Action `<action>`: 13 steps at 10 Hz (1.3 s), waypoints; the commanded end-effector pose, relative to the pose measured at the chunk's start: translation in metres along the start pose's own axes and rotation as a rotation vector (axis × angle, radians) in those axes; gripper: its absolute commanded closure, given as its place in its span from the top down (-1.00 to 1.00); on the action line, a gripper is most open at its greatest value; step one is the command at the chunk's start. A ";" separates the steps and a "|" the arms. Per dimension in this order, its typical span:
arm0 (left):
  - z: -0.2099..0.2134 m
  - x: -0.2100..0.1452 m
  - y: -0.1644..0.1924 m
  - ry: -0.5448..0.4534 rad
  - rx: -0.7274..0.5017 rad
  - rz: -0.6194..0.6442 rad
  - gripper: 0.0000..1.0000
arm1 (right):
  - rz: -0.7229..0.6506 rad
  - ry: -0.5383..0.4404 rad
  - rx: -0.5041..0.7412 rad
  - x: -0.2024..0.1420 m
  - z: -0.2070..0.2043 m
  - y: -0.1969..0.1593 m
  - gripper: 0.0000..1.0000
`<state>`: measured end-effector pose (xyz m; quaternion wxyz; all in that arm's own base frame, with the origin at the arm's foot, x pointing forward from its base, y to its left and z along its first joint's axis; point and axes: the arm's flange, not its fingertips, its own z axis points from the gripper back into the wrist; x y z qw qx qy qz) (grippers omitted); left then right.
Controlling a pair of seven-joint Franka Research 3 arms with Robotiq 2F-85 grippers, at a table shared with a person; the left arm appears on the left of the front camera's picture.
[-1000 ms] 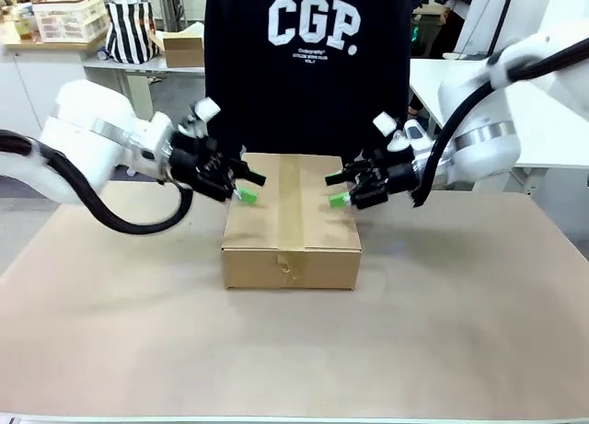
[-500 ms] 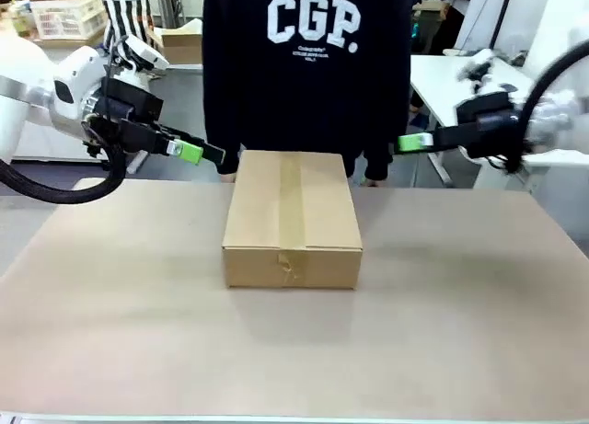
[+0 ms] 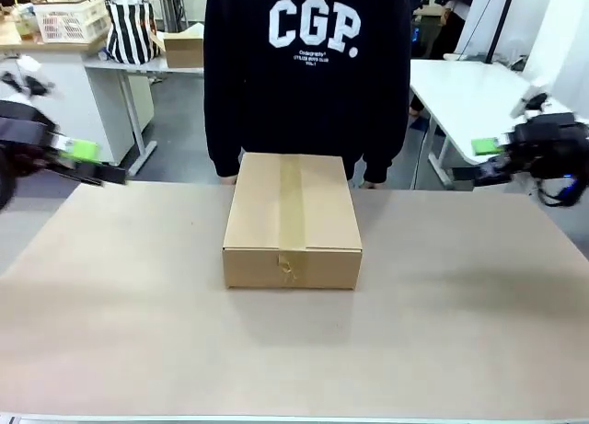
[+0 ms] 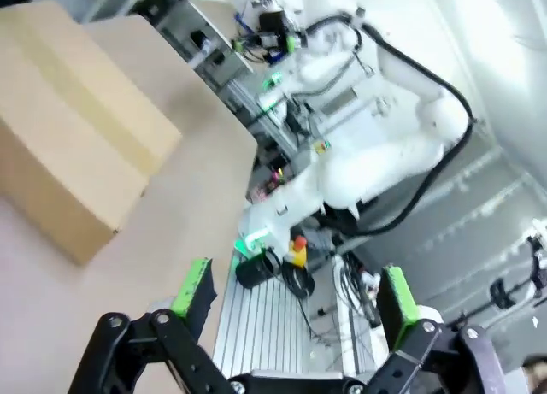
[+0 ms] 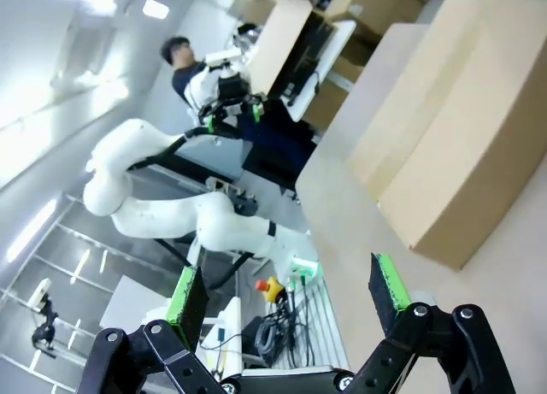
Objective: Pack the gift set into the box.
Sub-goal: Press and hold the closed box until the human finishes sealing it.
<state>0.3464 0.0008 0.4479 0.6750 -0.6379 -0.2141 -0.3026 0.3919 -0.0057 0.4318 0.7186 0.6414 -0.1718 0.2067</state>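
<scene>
While taped shut, the box (image 3: 292, 220) sits mid-surface (image 3: 294, 350). Left tool (image 4: 295, 296) wide open, empty. Right tool (image 5: 286, 291) likewise open, holding nothing.

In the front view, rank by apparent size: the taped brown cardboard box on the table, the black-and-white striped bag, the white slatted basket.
1. Taped brown cardboard box, clearly largest.
2. Black-and-white striped bag and white slatted basket: look alike in size; both stand far back, so unranked.

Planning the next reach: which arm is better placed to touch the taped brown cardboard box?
Neither clearly. The left gripper and right gripper are both open, off opposite table edges, about equally far from the taped brown cardboard box.
</scene>
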 end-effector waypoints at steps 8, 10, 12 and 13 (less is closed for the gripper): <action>0.025 -0.010 -0.010 -0.075 0.042 -0.001 1.00 | -0.002 -0.016 0.003 -0.008 0.021 0.002 1.00; 0.025 -0.010 -0.010 -0.075 0.042 -0.001 1.00 | -0.002 -0.016 0.003 -0.008 0.021 0.002 1.00; 0.025 -0.010 -0.010 -0.075 0.042 -0.001 1.00 | -0.002 -0.016 0.003 -0.008 0.021 0.002 1.00; 0.025 -0.010 -0.010 -0.075 0.042 -0.001 1.00 | -0.002 -0.016 0.003 -0.008 0.021 0.002 1.00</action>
